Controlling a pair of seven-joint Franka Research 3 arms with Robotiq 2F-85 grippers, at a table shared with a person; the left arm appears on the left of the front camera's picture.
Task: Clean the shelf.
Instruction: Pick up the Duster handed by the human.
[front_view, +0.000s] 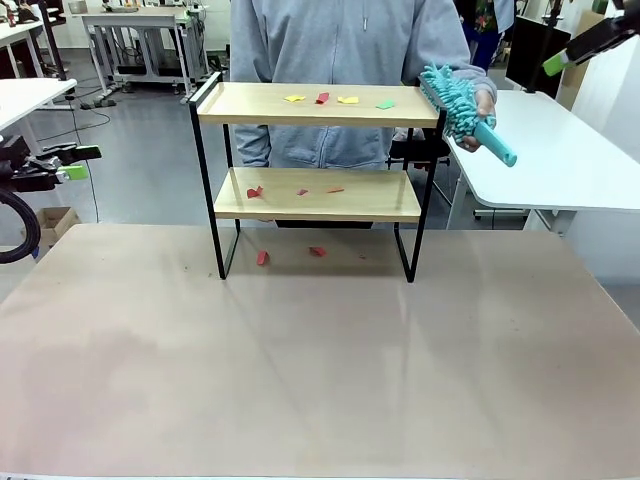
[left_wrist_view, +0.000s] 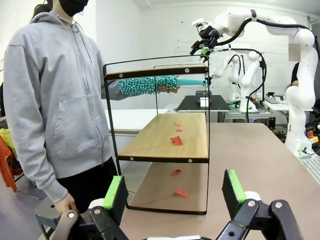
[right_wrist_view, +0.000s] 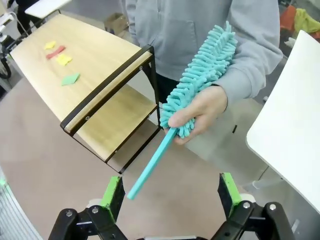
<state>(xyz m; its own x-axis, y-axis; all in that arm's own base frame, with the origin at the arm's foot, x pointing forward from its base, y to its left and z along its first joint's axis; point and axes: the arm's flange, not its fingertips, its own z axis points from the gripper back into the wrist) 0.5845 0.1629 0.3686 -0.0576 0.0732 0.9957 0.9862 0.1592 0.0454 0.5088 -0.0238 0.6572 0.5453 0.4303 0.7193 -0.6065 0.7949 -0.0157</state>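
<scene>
Left fingers (left_wrist_view: 114, 199) and right fingers (right_wrist_view: 114, 197) are seen released, empty. Ahead of them a duster (right_wrist_view: 200, 75) is offered beside the shelf (right_wrist_view: 90, 60); its slim handle could be missed or dropped if approached off-centre.

Bare tabletop (front_view: 320, 370) runs from the near edge to the shelf (front_view: 250, 104) at the far edge; a person's hand (front_view: 483, 106) holding a duster (front_view: 452, 98) crowds the shelf's right end.
</scene>
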